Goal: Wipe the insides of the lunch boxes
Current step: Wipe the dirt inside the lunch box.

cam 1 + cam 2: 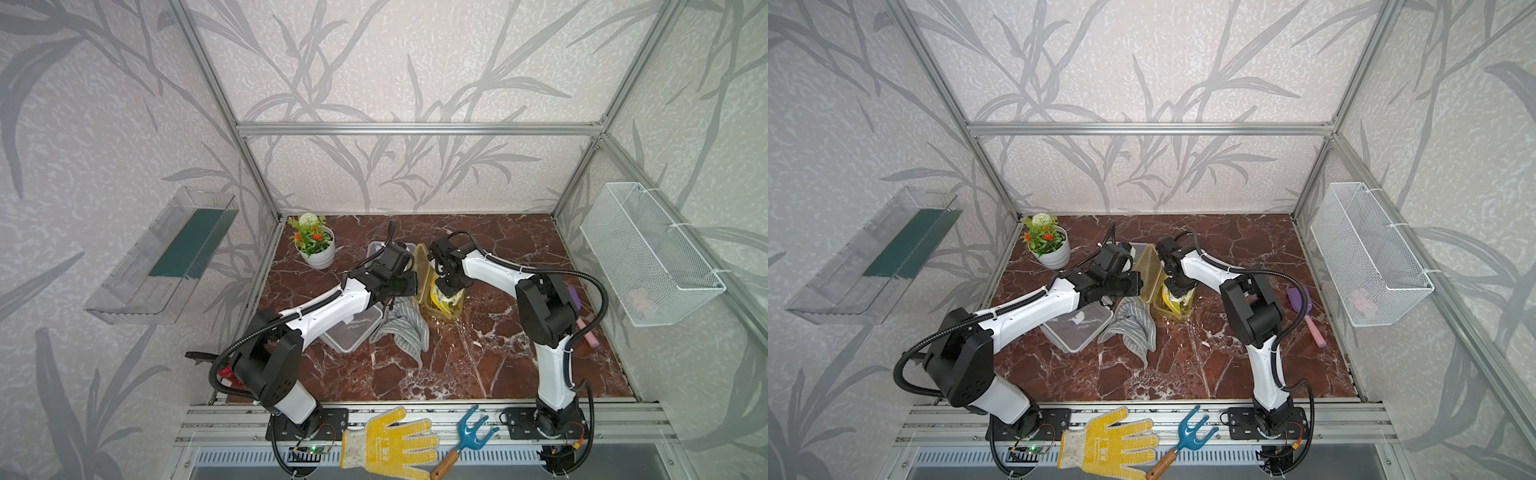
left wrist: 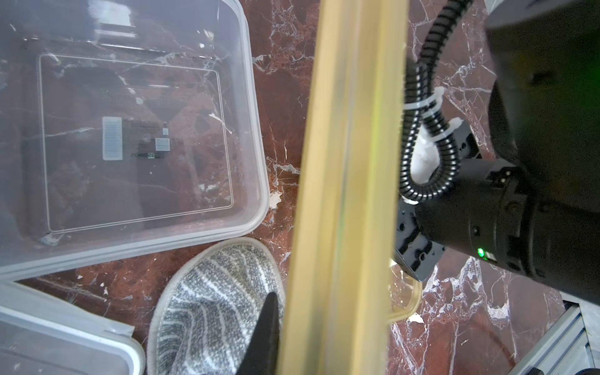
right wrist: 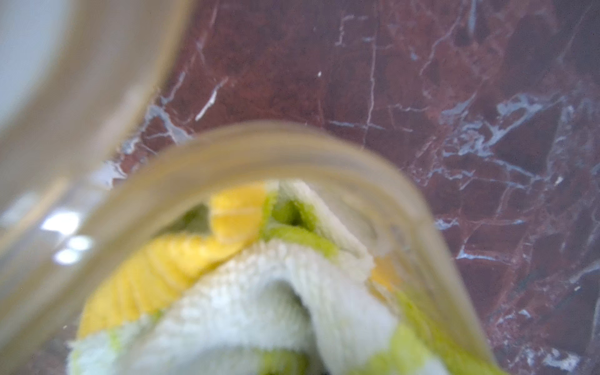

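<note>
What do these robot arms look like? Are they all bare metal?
No: the left arm and right arm have smooth white shells between bulky black joints. A ribbed black cable hose loops along each, fastened with white zip ties. The left claw and right claw are black.

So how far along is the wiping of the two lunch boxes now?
Both boxes stand open. In hand: the right claw, shut on the yellow-green cloth, is inside the amber box, while the left claw holds the amber lid up on its edge. Left: the clear box; whether it is already wiped I cannot tell. The grey striped cloth lies beside it.
</note>
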You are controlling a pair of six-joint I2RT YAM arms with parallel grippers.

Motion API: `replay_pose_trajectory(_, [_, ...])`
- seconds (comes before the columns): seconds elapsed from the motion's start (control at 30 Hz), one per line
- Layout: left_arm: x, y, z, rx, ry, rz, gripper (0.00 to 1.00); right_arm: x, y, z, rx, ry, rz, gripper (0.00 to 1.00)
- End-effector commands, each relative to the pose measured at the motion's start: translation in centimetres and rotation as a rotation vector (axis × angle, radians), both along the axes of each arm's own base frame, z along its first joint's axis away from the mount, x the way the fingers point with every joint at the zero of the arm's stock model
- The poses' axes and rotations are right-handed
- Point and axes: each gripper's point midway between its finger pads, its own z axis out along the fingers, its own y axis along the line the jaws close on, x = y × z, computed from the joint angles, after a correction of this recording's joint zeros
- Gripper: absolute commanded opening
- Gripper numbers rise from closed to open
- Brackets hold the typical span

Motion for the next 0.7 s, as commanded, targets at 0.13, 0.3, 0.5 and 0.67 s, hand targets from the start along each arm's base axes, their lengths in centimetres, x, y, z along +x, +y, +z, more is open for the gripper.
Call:
replay_pose_trajectory(0.13, [-0.9,-1.7,0.1,-0.061,0.042,-0.055,0.07,1.5,5.4,1.1,0.386,0.002,-0.029,0.04])
replay_pose_trajectory(0.3, [-0.6,-1.3,0.2,-0.048,0.025,-0.033,0.07,-0.3,8.6,1.4,0.608,0.104,-0.042,0.04])
replay_pose_trajectory(0.5, [0.0,-0.6,0.1,-0.030,0.011,0.008,0.07,-4.2,10.8,1.0,0.750,0.270,-0.026,0.04])
replay_pose_trajectory(0.67, [0.4,-0.1,0.3,-0.030,0.003,0.034,0.07,-8.0,10.6,0.3,0.694,0.388,0.036,0.04])
